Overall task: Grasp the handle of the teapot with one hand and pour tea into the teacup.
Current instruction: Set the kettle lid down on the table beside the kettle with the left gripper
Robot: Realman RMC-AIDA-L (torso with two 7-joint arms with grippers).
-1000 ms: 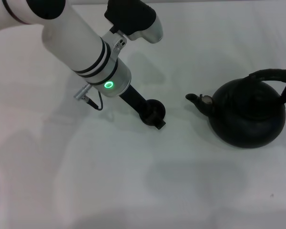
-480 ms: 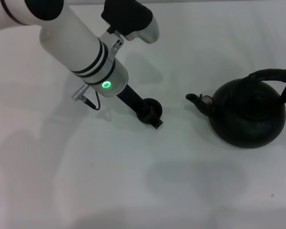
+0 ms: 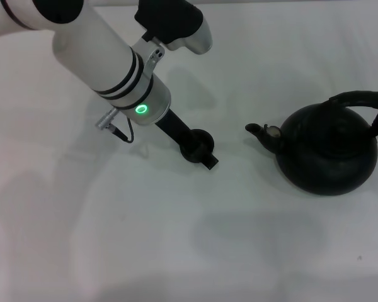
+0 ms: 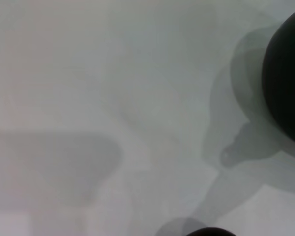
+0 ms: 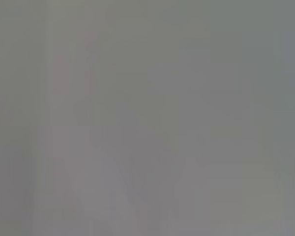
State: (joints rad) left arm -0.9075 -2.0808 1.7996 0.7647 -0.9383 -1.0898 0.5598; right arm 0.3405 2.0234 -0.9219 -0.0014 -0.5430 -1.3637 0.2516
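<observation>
On the white table (image 3: 145, 251), my left gripper (image 3: 200, 151) is low, at the end of my left arm (image 3: 107, 60), which comes in from the far left corner of the head view. The small dark teacup (image 3: 198, 143) sits right at the gripper's tip, and one black finger (image 3: 209, 162) shows just beside its rim. My fingers are wide apart, but I cannot tell if they hold the cup, because the dark parts run together there.

The teapot (image 3: 327, 154) stands to the right of my gripper, apart from it, upright on the table. Its short spout (image 3: 261, 132), with the black tip, points toward the teacup, and bare table lies between them. The ribbed black handle (image 3: 365, 104) arches over the top of the pot, near the right edge of the view, and nothing touches it.

In my left wrist view, the round black body of the teapot (image 4: 287, 78) fills one edge, with its shadow on the table.

My right gripper is not visible in any view. I can read no brand, label or writing anywhere; only a green ring light (image 3: 140, 109) glows on my left wrist.
</observation>
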